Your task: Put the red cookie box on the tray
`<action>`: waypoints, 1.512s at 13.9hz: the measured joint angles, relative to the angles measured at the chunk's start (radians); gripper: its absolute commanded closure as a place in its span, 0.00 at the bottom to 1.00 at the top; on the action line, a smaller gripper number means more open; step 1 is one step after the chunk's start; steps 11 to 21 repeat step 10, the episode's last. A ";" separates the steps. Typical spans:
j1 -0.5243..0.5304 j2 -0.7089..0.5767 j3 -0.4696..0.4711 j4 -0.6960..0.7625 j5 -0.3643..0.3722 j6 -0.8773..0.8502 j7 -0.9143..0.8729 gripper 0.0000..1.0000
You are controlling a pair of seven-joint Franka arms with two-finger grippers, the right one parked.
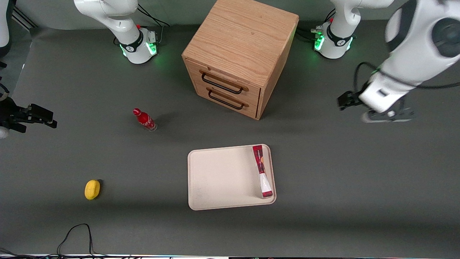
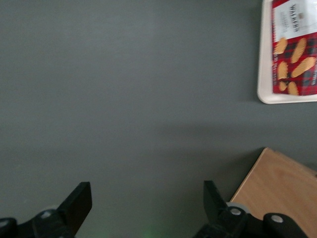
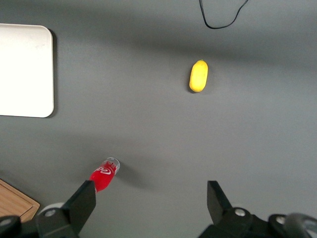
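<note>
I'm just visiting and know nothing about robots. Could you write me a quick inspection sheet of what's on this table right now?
Surface: dark grey table, matte.
Job's things: red cookie box lies flat in the cream tray, along the tray's edge toward the working arm's end.
Clutter: red bottle, yellow lemon-like object, wooden drawer cabinet with both drawers shut.
Grippers: gripper open, empty, above bare table, away from the tray.
Cables: black cable at the table edge nearest the front camera.
Surroundings: other white robot arms at the back of the table, another arm's black gripper at the left edge.

The cookie box lies in the tray, along its edge toward the working arm. The hand, fingers wide apart, hangs above the worktop, well away from the tray.
</note>
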 measured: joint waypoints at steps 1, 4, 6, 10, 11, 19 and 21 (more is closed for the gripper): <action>0.013 -0.020 0.015 0.003 0.015 -0.029 0.002 0.00; 0.135 -0.026 -0.029 0.031 0.042 -0.070 0.002 0.00; 0.251 -0.012 -0.106 0.045 0.042 -0.070 0.004 0.00; 0.272 0.012 -0.147 0.072 0.042 -0.070 0.000 0.00; 0.272 0.012 -0.147 0.072 0.042 -0.070 0.000 0.00; 0.272 0.012 -0.147 0.072 0.042 -0.070 0.000 0.00; 0.272 0.012 -0.147 0.072 0.042 -0.070 0.000 0.00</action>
